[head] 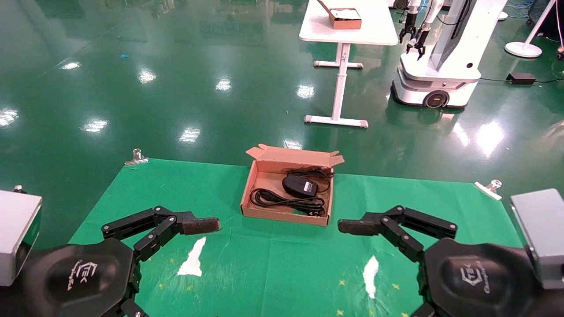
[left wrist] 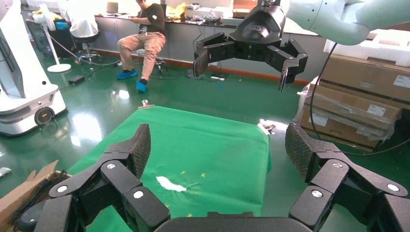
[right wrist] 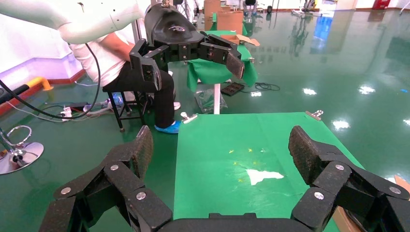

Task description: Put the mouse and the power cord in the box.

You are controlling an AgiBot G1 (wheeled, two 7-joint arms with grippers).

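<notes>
Mouse (head: 300,185) and power cord (head: 287,202) seen lying inside box (head: 264,210) at table's far edge. Both judged light, cord floppy. Left gripper (head: 194,225) and right gripper (head: 352,226) spread wide, nothing held.

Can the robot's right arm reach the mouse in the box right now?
Probably yes. The mouse lies uncovered in the open box, lid flap folded back, and the open right gripper hovers just beside the box with only bare green cloth between. The power cord sits nearer the front, not over it.
</notes>
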